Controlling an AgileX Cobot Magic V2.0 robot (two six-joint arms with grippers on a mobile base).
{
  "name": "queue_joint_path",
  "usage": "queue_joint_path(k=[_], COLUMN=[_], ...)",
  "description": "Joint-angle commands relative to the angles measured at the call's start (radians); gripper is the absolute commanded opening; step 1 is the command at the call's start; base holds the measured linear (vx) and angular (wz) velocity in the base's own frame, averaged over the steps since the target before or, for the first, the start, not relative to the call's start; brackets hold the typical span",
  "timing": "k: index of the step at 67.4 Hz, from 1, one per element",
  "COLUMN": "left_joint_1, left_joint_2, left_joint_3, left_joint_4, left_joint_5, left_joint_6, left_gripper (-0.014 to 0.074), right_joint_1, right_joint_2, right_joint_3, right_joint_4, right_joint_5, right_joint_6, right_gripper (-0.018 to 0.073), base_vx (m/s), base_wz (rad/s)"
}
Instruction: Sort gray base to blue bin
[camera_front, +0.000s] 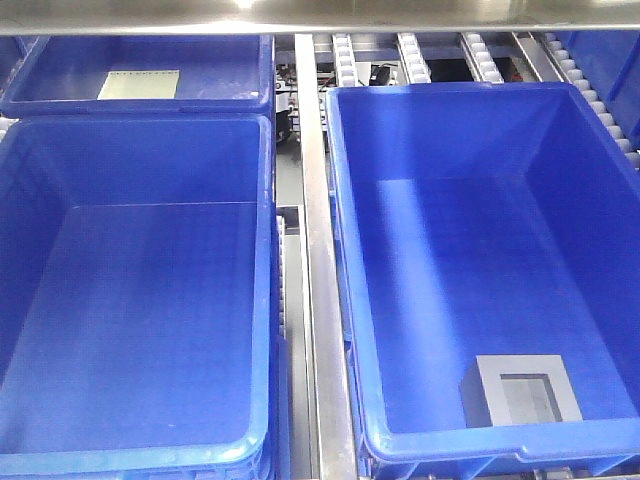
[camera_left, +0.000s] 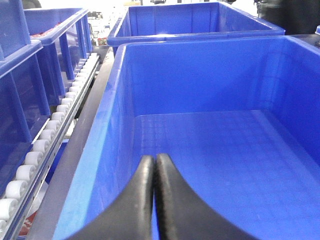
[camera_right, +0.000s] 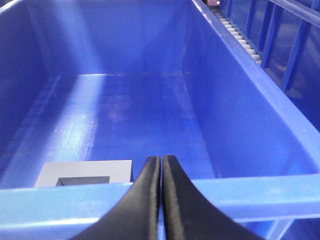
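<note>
The gray base (camera_front: 518, 390) lies on the floor of the right blue bin (camera_front: 345, 250), close to its near wall, its square opening facing up. It also shows in the right wrist view (camera_right: 85, 173), just behind the bin's near rim (camera_right: 240, 192). My right gripper (camera_right: 161, 160) is shut and empty, over that near rim, to the right of the base. My left gripper (camera_left: 153, 159) is shut and empty, over the near left part of the left blue bin (camera_left: 107, 125), which holds nothing. Neither gripper shows in the front view.
A third blue bin (camera_front: 140, 100) at the back left holds a pale flat sheet (camera_front: 139, 84). A metal rail (camera_front: 315, 250) runs between the two near bins. Roller tracks (camera_left: 45, 145) and more blue crates flank the bins on both outer sides.
</note>
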Motion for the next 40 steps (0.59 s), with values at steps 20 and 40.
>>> queue_joint_path(k=[20,40], left_joint_1=[-0.002,-0.002], left_joint_2=[-0.012,-0.012], left_joint_3=[-0.020,-0.020], left_joint_4=[-0.006,-0.006], left_joint_5=[-0.077,-0.077], left_joint_6=[-0.003,-0.003], left_gripper=[-0.0008,-0.0008], right_joint_1=[-0.002,-0.002], right_joint_2=[0.018,0.018], right_joint_3=[0.002,0.002], right_joint_4=[-0.007,-0.007], right_joint_5=[-0.068,-0.068], right_joint_6=[-0.011,-0.011], right_gripper=[-0.0005,-0.0005], base_vx=[0.00,0.00], base_wz=[0.00,0.00])
